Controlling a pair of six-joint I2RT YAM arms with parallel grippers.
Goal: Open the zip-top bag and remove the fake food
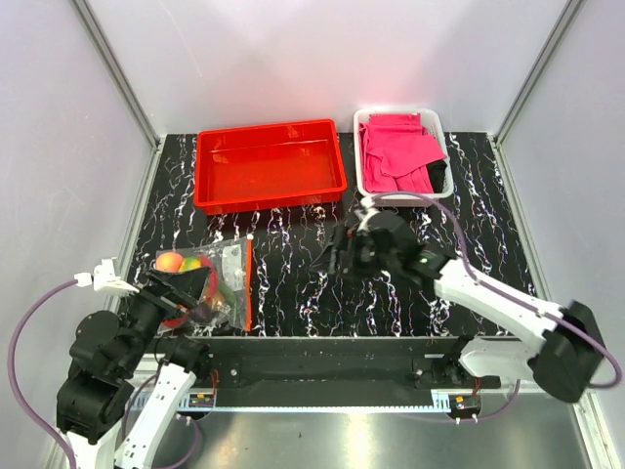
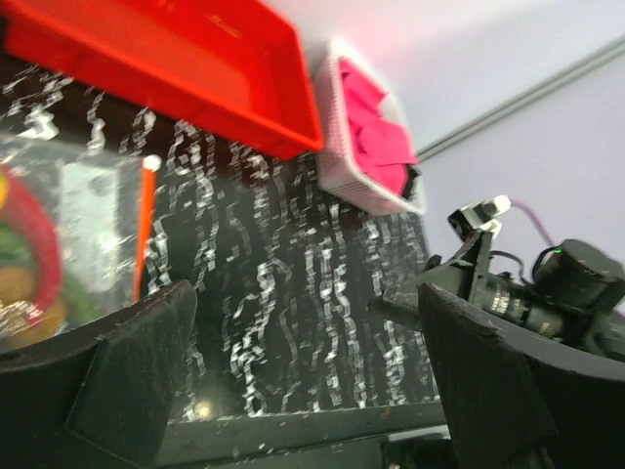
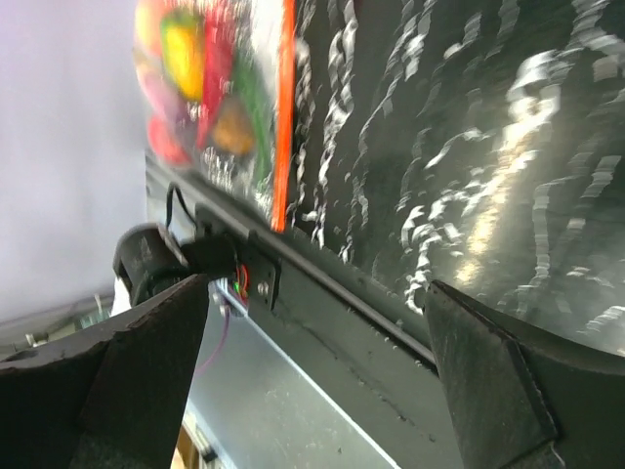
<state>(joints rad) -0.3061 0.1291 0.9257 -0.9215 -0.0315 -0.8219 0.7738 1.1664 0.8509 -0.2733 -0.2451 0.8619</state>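
Clear crinkly plastic sits on the left of the black marbled table (image 1: 293,283). That's the zip-top bag (image 1: 223,278), lying flat near the front edge with its red-orange zip strip (image 1: 249,283) along the right side. The fake food (image 1: 181,264) is bunched inside it, in red, yellow-orange and green; I can't tell the pieces apart.

The left gripper (image 1: 187,285) hangs over the bag's near-left part. In its wrist view both fingers (image 2: 127,381) are spread wide with only bare table between them, and the bag is off to their left.

The right gripper (image 1: 330,259) is out at mid-table, well apart from the bag and pointing toward it. Its fingers (image 3: 508,381) are also spread and hold nothing.

At the back, a red tray (image 1: 270,164) stands beside a white basket (image 1: 437,127) of pink cloths (image 1: 395,151).
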